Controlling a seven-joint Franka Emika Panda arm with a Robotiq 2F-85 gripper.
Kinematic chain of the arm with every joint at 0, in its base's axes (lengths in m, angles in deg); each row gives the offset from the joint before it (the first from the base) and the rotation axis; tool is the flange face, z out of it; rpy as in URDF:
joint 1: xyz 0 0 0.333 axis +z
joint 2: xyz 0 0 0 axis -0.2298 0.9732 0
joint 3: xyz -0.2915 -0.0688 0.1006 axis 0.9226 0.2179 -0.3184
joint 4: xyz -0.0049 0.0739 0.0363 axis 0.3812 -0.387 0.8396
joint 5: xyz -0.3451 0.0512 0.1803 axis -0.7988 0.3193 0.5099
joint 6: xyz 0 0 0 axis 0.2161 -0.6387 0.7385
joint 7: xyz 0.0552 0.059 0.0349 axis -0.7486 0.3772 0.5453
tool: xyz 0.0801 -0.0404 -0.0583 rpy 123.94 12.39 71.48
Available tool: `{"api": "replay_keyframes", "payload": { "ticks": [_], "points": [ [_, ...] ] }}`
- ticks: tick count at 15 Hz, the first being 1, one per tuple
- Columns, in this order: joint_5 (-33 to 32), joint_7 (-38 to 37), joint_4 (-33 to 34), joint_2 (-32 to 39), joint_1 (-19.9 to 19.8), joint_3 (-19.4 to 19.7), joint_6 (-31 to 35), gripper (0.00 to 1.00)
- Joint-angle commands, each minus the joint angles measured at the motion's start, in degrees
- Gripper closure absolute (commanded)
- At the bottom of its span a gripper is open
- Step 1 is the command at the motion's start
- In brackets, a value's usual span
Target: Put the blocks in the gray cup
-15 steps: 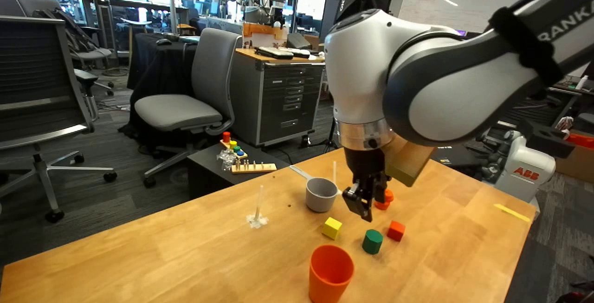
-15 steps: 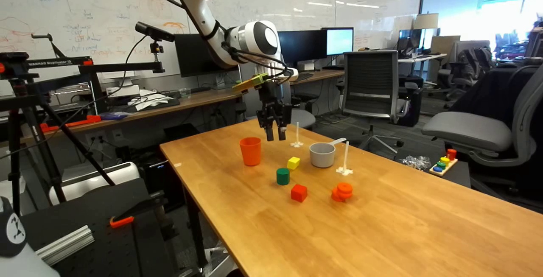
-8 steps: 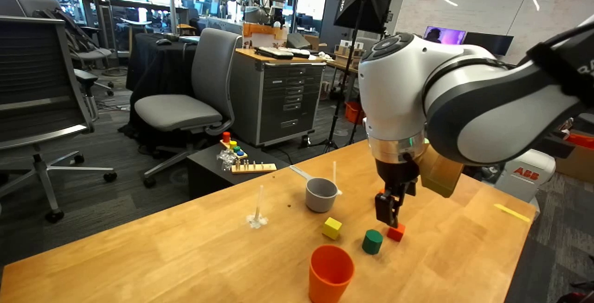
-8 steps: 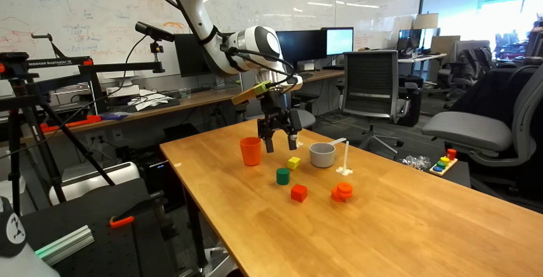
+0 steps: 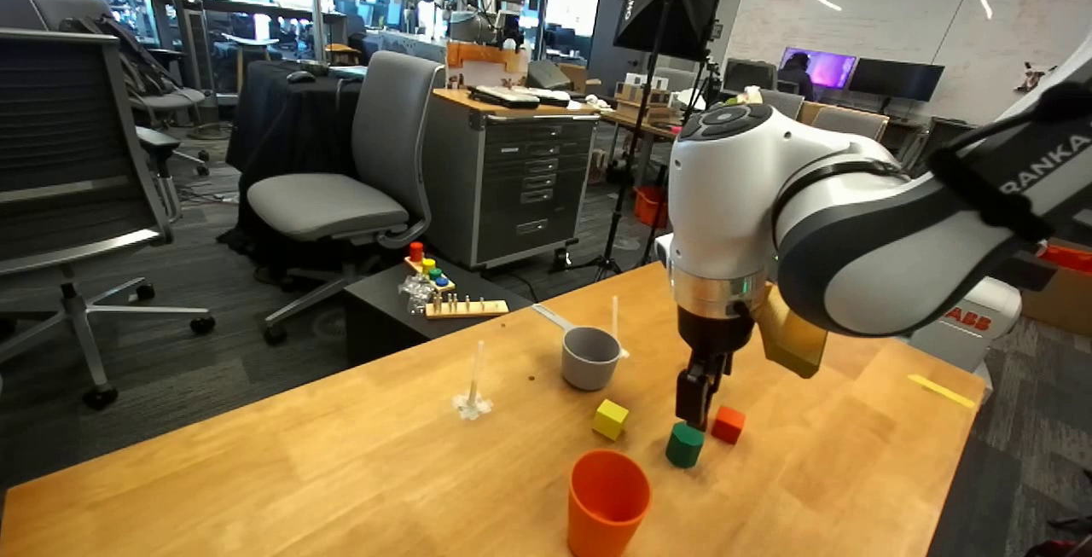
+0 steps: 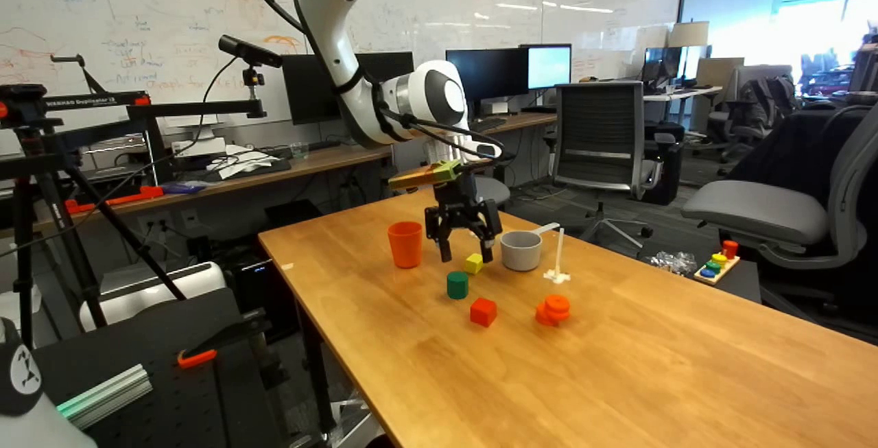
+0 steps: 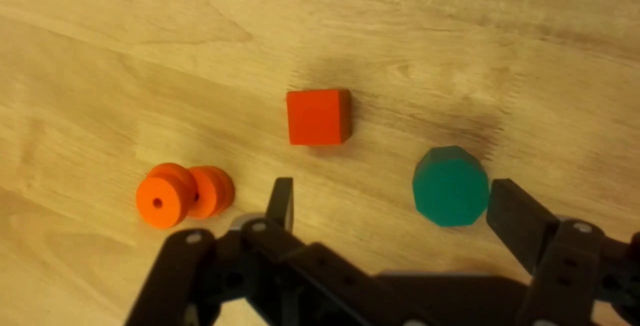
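Lowered near the green block, the tool, fingers apart, hides the orange discs in an exterior view.

The frame's bottom edge is cropping an orange cup in an exterior view and the end effector in the wrist view.

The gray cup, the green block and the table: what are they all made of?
Gray cup: probably plastic, matte; it is plain gray with no metal-like shine.
Green block: maybe painted wood, dull finish; it is solid green with crisp edges. No grain shows, so plastic is possible.
Table: looks like smooth wood, or a wood-look top; grain lines show in the wrist view.
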Motion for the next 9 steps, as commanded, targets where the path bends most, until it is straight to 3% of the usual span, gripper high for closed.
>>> {"api": "replay_keyframes", "payload": {
  "ticks": [1,9],
  "points": [
    [3.6,6.2,3.0,3.4,-2.4,-2.1,3.2,0.00],
    [13.0,17.1,8.9,9.4,-6.5,-6.3,2.5,0.00]
  ]
}}
